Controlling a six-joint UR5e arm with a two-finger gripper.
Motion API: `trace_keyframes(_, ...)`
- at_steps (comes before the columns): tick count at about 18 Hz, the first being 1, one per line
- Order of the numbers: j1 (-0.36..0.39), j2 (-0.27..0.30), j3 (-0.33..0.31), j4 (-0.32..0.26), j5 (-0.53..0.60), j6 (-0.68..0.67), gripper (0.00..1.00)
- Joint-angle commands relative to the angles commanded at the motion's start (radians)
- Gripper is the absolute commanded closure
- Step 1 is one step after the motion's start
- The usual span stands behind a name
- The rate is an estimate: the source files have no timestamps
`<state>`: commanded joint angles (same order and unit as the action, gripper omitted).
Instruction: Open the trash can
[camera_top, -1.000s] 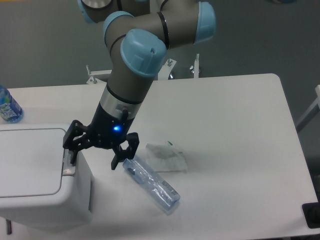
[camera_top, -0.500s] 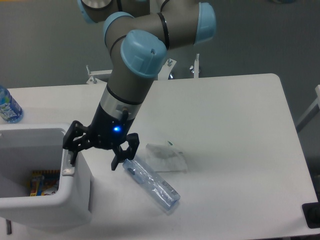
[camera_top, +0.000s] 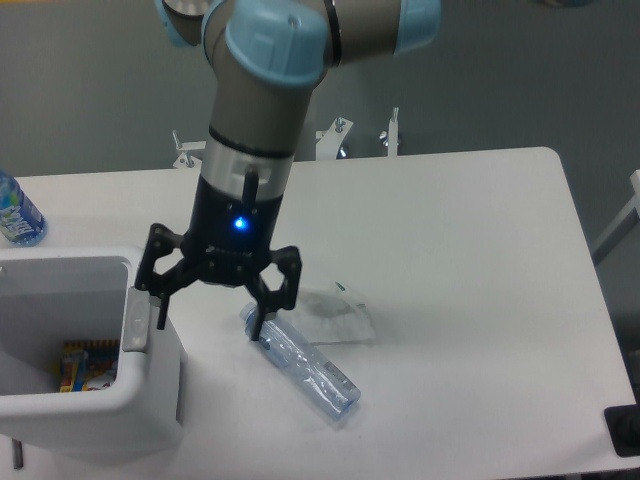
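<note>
Trash can (camera_top: 150, 400) is seen at lower left with its interior exposed; the gripper (camera_top: 210, 315), spread wide and empty, is held just right of its rim.

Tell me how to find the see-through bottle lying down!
Start at the big white trash can at the table's left edge. Just right of it, below the robot's hand, a clear bottle lies on its side. The other bottle, with a blue label, stands far left.

White trash can (camera_top: 150, 400) — lid open
</note>
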<state>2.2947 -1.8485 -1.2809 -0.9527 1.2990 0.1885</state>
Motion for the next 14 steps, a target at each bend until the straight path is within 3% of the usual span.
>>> trace_keyframes(3, 0.023, 0.021, -0.003, 0.003, 0.078, 0.038, 0.0)
trace_keyframes(6, 0.031, 0.029, -0.012, -0.012, 0.319, 0.095, 0.0)
trace_keyframes(7, 0.044, 0.032, -0.015, -0.024, 0.345, 0.112, 0.0)
trace_keyframes(10, 0.075, 0.034, -0.028, -0.102, 0.356, 0.214, 0.0)
trace_keyframes(14, 0.147, 0.086, -0.077, -0.176, 0.358, 0.542, 0.0)
